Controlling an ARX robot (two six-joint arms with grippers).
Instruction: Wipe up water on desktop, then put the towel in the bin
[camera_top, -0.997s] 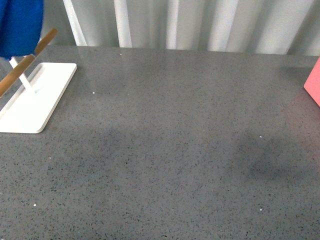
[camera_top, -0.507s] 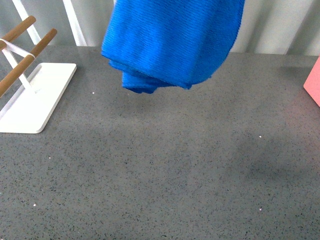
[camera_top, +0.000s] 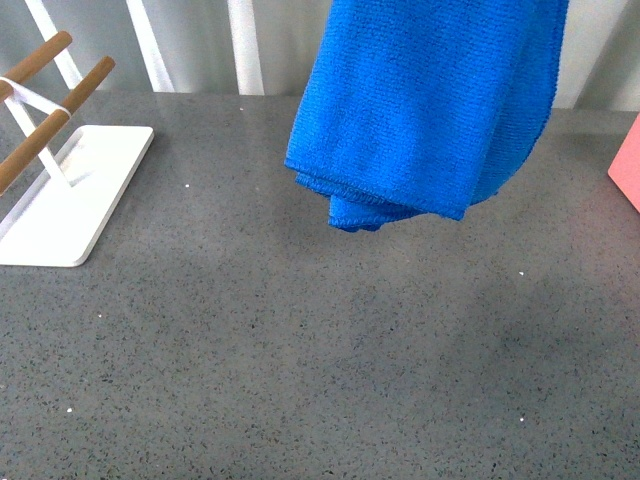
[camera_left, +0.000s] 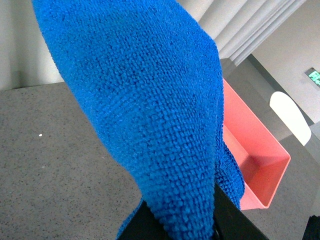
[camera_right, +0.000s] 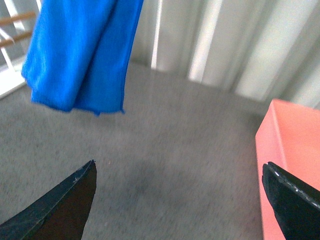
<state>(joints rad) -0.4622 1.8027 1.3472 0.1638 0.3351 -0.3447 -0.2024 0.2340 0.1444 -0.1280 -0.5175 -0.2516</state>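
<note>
Now hanging aloft in the upper middle of the front view, clear of the desktop: the towel, folded, hem lowest. Draped over and clamped in the left gripper, dark jaws mostly hidden under cloth. Spread wide, the right gripper, nothing between its tips. At the frame's right edge, the pink bin; at far left, the white rack base.

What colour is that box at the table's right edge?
Salmon pink; the open rectangular bin shows best in the left wrist view.
</note>
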